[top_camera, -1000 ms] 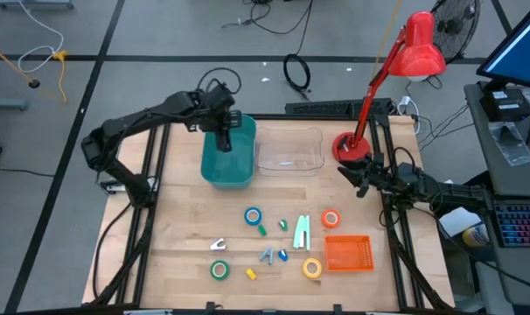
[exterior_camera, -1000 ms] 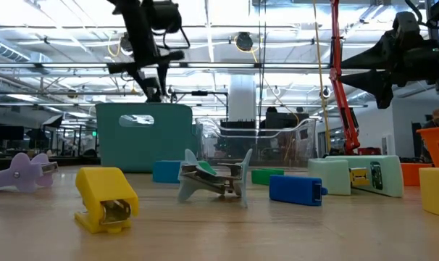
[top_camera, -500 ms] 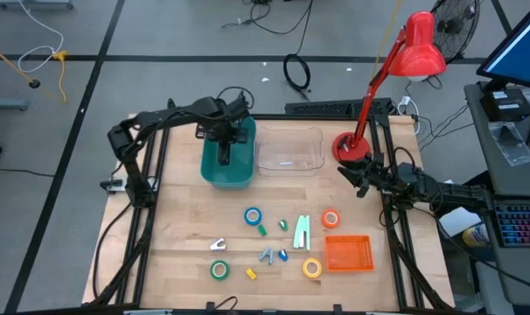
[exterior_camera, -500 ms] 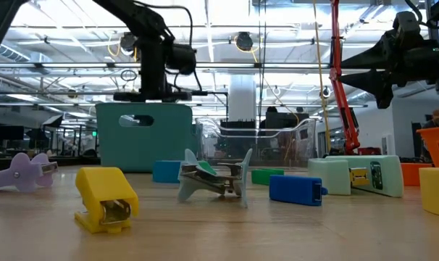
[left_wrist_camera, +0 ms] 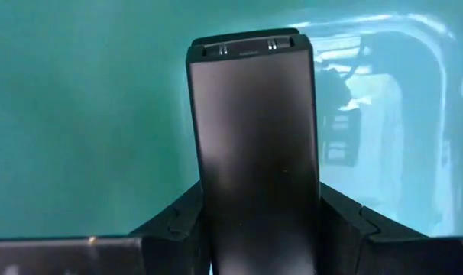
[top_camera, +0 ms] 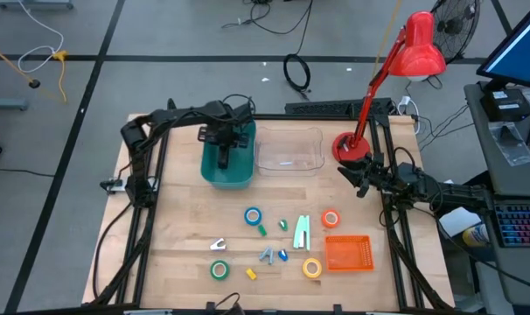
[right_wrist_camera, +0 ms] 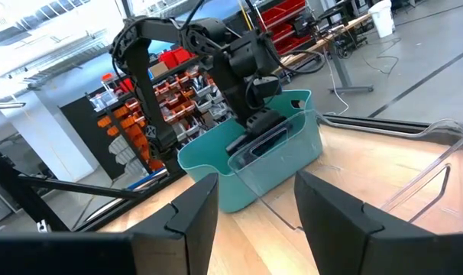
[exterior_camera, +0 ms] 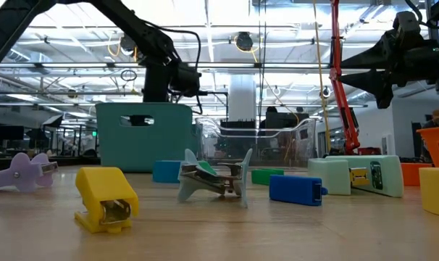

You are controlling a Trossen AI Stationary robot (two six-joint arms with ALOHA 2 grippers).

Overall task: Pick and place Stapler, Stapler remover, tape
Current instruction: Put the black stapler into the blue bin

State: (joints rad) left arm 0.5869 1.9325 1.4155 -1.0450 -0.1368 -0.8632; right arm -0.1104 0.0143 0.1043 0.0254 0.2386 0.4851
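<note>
While the left gripper (top_camera: 223, 157) hangs inside the teal bin (top_camera: 243, 179), pinching a dark stapler (left_wrist_camera: 250, 153), the step in hand looks like the placing. The next move calls for spreading the jaws and rising straight out. The blue tape roll (top_camera: 253, 216) and the other rolls lie on the bench (top_camera: 177, 236). The right gripper (top_camera: 357, 178) waits spread beside the lamp base (top_camera: 348, 147).

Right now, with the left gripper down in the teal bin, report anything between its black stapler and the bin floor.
Nothing visible. The left gripper holds the black stapler inside the teal bin, and only bare teal surface shows around it.
</note>
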